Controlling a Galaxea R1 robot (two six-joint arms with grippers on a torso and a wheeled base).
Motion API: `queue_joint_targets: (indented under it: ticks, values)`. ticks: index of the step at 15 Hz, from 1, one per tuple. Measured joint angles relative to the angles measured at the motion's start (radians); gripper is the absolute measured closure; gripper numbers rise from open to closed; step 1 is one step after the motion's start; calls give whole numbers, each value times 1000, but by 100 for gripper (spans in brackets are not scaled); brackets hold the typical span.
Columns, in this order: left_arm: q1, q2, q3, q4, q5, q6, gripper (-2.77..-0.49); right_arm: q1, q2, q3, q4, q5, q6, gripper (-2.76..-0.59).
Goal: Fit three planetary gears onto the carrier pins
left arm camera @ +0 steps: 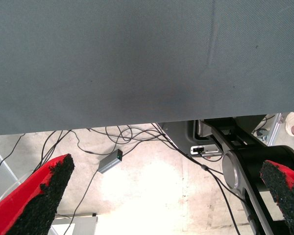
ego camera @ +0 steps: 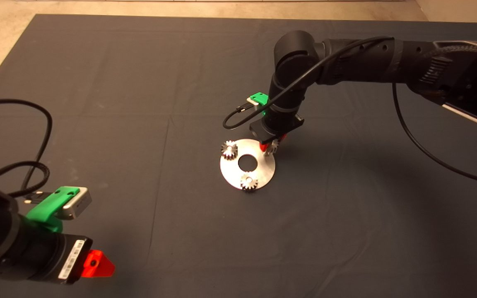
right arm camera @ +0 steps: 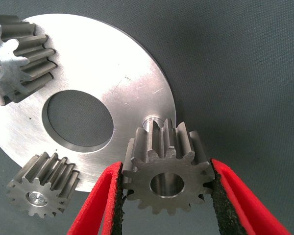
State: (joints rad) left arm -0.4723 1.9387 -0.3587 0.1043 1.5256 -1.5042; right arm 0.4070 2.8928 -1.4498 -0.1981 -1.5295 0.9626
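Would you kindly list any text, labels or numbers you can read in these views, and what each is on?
White barcode label on the left claw's black wrist housing: print too small to read.
Gears, silver disc, dark mat: no markings.
Nothing else is legible.

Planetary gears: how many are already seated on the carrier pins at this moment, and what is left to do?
Two planetary gears already sit on pins of the silver disc. The third gear is clamped in the right gripper, just short of the last bare pin, not yet on it. Left to do: lower it onto that pin and release. The left gripper waits open at the mat's lower left.
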Motion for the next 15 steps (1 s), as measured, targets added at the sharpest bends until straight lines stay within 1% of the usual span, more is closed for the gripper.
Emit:
queue_joint_targets:
  ticks: [4, 15]
  values:
    - [0, 0, 0, 0, 0, 0, -277, 0, 1, 0, 0, 0, 2, -105]
    - [0, -3, 0, 0, 0, 1, -277, 0, 27, 0, -1, 1, 3, -105]
